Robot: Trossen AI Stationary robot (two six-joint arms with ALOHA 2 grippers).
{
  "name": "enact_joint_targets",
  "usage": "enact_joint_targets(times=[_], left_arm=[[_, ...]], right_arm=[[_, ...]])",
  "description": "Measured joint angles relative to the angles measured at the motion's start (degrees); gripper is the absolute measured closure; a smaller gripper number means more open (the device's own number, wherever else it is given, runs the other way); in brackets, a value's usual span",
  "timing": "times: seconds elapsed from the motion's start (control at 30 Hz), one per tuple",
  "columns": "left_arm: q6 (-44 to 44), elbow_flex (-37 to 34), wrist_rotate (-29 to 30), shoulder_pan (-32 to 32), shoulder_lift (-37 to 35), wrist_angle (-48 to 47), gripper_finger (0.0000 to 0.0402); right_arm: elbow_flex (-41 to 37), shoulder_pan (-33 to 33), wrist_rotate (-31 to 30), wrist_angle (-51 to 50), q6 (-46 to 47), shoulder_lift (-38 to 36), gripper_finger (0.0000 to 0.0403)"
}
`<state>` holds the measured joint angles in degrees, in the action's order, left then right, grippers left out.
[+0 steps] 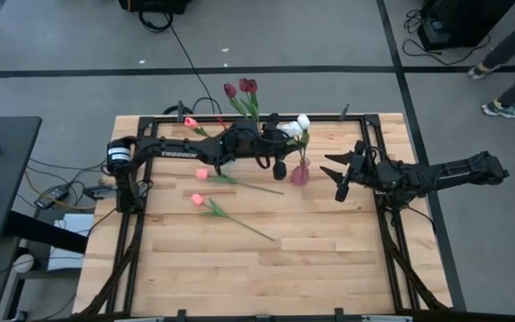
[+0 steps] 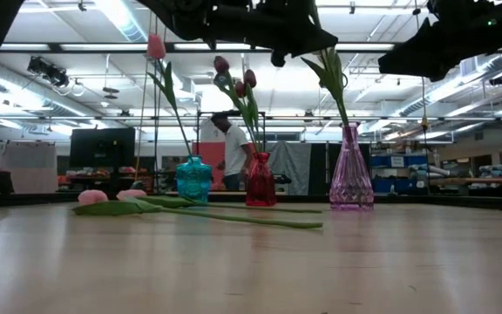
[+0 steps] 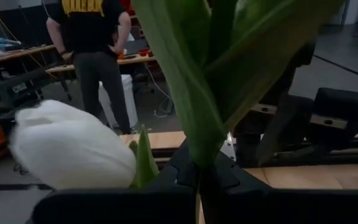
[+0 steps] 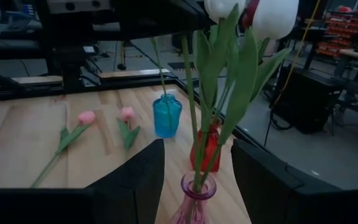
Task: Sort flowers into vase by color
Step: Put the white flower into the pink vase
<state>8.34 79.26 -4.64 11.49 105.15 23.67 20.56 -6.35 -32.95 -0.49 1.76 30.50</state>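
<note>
A purple vase (image 2: 351, 174) holds two white tulips (image 4: 276, 15), and my left gripper (image 3: 197, 182) is up at their tops, shut on green stem and leaf beside a white head (image 3: 73, 152). A blue vase (image 2: 193, 179) holds one pink tulip (image 2: 156, 45). The red vase (image 2: 261, 179) holds dark red tulips (image 1: 241, 88). Two more pink tulips (image 1: 202, 173) (image 1: 197, 199) lie flat on the table. My right gripper (image 1: 340, 177) hangs open just right of the purple vase (image 4: 194, 194), clear of it. My left gripper pinches a white tulip's upper stem and leaves (image 3: 199, 146) between its two fingers, just below the head. It reaches in level from the table's left, high above the table. The stem runs down into the purple vase's neck (image 2: 349, 131), roughly upright.
The three vases stand in a row near the table's far edge (image 1: 240, 117). The two lying tulips stretch their stems toward the table's middle (image 1: 257, 190). Bare wood spreads over the near half (image 1: 266, 277). A person (image 2: 232, 148) stands in the room beyond.
</note>
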Motion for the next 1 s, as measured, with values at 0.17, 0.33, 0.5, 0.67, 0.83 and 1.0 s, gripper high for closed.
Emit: enact_joint_targets(times=[0.17, 0.33, 0.5, 0.67, 0.83, 1.0], left_arm=[[-0.8, 1.0, -0.7, 0.0, 3.1, 1.7, 0.0396], [-0.9, 6.2, -1.1, 0.2, 7.5, -4.7, 0.0396], [-0.9, 10.3, -1.1, 0.5, 10.8, -9.9, 0.0396], [-0.9, 10.3, -1.1, 0.5, 11.7, -12.5, 0.0382], [0.1, 10.3, -1.2, 0.5, 11.1, -14.2, 0.0333], [0.1, 10.3, -1.1, 0.4, 10.4, -15.8, 0.0268]], right_arm=[[0.0, 0.0, 0.0, 0.7, 0.0, 0.8, 0.0207], [0.0, 0.0, 0.0, 1.3, 0.2, 1.9, 0.0207], [0.0, -0.1, -1.5, 1.3, 0.0, 1.8, 0.0207], [0.0, -0.3, -1.8, 1.0, -0.2, 1.8, 0.0207], [0.0, -0.4, -1.8, 0.9, 0.0, 1.9, 0.0207], [0.0, -0.4, -1.9, 0.8, -0.1, 1.9, 0.0207]])
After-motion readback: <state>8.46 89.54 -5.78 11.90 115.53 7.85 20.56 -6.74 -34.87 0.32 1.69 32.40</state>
